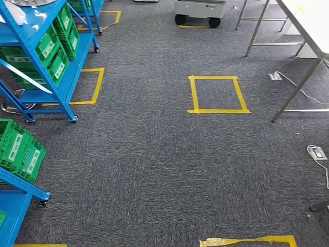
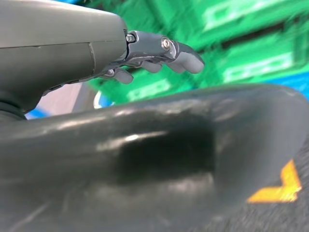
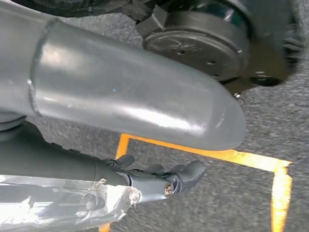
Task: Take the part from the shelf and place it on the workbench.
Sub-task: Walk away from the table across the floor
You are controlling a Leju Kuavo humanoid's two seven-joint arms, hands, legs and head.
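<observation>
My left hand hangs empty with its fingers loosely spread, green bins blurred behind it. My right hand is likewise slack and holds nothing above the yellow floor tape. The blue shelf stands at my left, the table well apart at my right; I cannot make out the part.

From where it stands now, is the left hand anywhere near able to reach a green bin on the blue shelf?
Probably yes. The left hand hangs empty by the robot's side, and the green bins on the blue shelf are close beside it.
</observation>
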